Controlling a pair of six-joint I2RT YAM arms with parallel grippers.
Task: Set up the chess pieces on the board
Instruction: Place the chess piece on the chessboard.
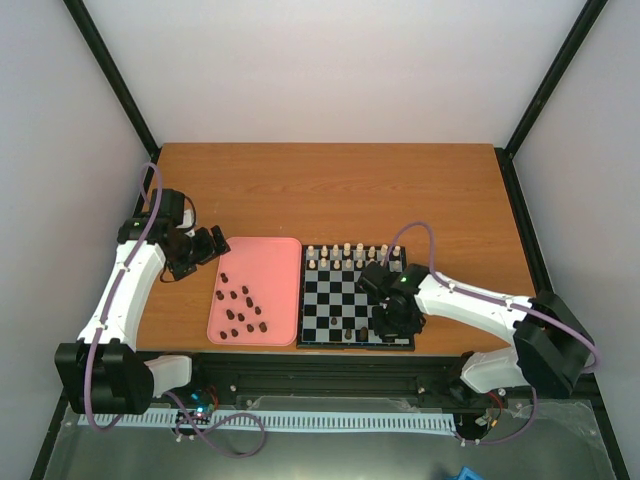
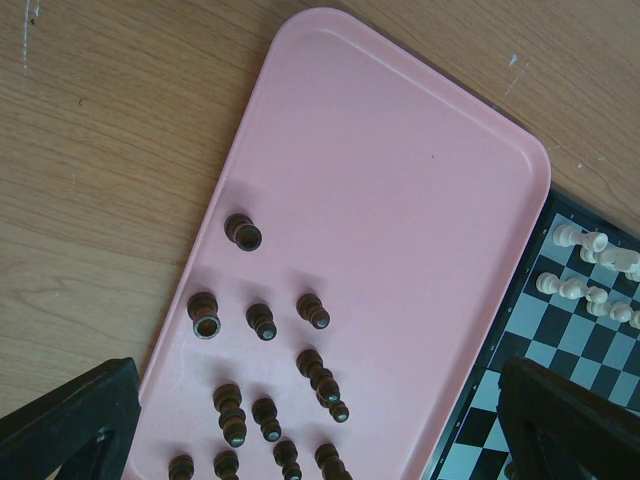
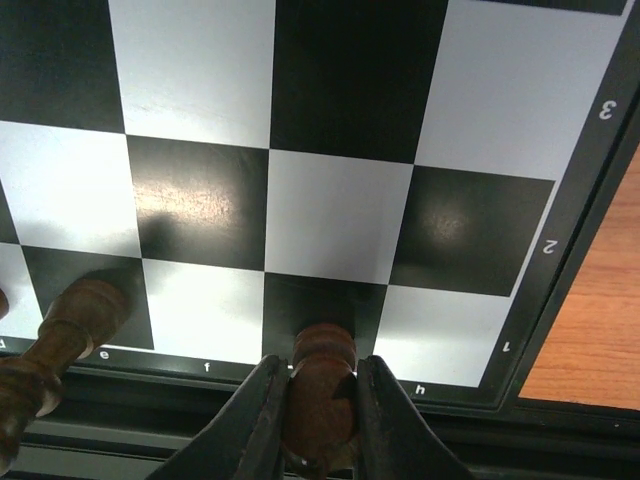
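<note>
Several dark chess pieces [image 1: 240, 308] lie on a pink tray [image 1: 275, 260] left of the board [image 1: 345, 295]. My right gripper [image 1: 392, 322] is at the board's near right edge. In the right wrist view it [image 3: 320, 375] is shut on a dark brown piece [image 3: 322, 352] whose base rests on a black square in the near row. Another dark piece [image 3: 70, 325] stands two squares to the left. My left gripper [image 1: 215, 245] hovers at the tray's far left corner, open and empty. Its view shows the dark pieces [image 2: 262, 320] between its fingers [image 2: 70, 425].
Cream-white pieces [image 1: 350, 252] fill the board's far two rows and also show in the left wrist view [image 2: 590, 260]. Two dark pieces [image 1: 346, 333] stand in the board's near row. The far half of the pink tray [image 2: 400, 200] is bare. Wooden table [image 3: 590, 330] lies right of the board.
</note>
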